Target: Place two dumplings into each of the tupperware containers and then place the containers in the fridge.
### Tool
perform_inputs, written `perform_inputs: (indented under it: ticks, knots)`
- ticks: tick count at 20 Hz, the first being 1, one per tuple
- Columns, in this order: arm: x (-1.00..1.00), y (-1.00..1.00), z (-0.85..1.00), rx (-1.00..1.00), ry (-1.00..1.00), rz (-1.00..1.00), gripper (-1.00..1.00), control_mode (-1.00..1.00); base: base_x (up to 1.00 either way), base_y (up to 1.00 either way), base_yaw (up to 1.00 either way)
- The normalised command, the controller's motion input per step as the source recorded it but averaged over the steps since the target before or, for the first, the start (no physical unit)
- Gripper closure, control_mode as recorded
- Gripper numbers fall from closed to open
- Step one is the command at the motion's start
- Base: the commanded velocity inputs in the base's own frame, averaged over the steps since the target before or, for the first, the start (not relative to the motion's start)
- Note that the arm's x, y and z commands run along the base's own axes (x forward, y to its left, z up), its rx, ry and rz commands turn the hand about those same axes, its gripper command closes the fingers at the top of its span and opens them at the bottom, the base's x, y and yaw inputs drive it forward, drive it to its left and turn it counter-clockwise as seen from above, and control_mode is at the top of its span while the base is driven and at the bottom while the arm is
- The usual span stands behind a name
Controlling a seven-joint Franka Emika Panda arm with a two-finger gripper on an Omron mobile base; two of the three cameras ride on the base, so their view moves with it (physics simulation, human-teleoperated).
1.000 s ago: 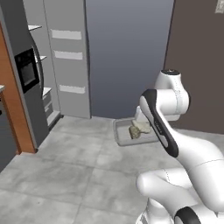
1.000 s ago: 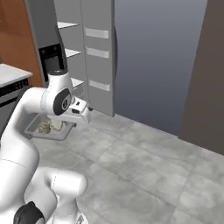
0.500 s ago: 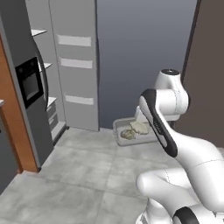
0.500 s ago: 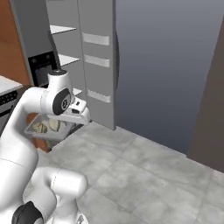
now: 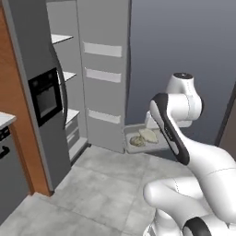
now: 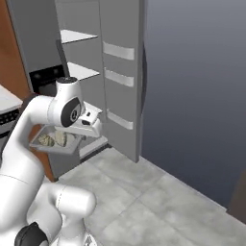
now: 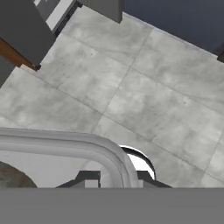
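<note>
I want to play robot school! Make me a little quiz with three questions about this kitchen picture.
1. True or false: the container is sitting on the floor.
2. How many dumplings lie in the container?
3. What is the gripper doing? A) hanging open B) shut on the container's rim C) pulling the fridge door

Key:
1. False. It is held up in the air, beside the open fridge.
2. Two.
3. B. The hand view shows the container's rim right between the fingers.
</note>
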Motion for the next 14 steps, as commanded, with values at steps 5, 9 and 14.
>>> perform_inputs:
  ticks: [5,9,14]
  knots:
    - [0.0,0.0,0.0,0.0,0.0,0.0,1.0,1.0,1.0,0.0,0.43]
    - [0.0,0.0,0.0,0.0,0.0,0.0,1.0,1.0,1.0,-0.1,0.39]
    - [0.0,0.0,0.0,0.0,0.0,0.0,1.0,1.0,1.0,-0.3,0.35]
